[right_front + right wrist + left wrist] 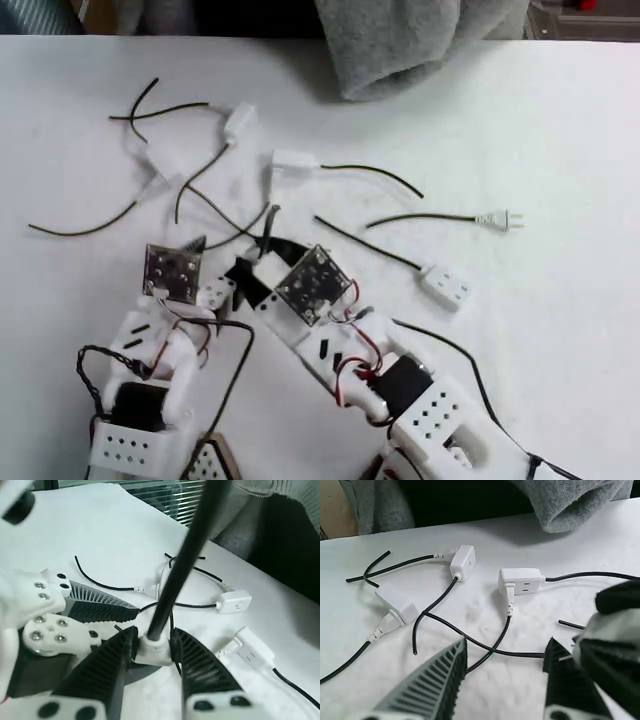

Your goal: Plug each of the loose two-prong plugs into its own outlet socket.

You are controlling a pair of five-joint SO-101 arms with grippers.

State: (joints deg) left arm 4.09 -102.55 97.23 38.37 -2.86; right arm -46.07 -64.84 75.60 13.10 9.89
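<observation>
One two-prong plug (150, 652): white moulded body, black cord (185, 555) rising steeply from it. It is clamped between the black ribbed fingers (200, 665) of the right gripper (152, 639), low over the near middle of the white table (560, 120).

One loose plug (500, 219): white, two bare prongs pointing right, thin black cord trailing left. It lies on the table's right half, touching nothing.

One outlet socket (445, 285): white rectangular block with dark slots on its upper face and a cord leading up and left. It sits near the loose plug, on the arms' side of it.

Three further white blocks lie across the left and middle of the table:
- a slotted block (520, 580) with a small plug (509, 592) seated at its end
- an angled block (462, 560) with cords at two ends
- a flat block (395, 602) joined to a corded plug (382, 629)

Left gripper (506, 652): jaws spread wide with nothing between them, one finger grey and ribbed, the other black. It is low over the table, just beside the right gripper and facing the blocks.

Left arm (140, 390): folded at the near left edge.

Right arm (410, 390): angled in from the near right toward the centre.

One grey cloth (400, 40): draped over the far edge.
</observation>
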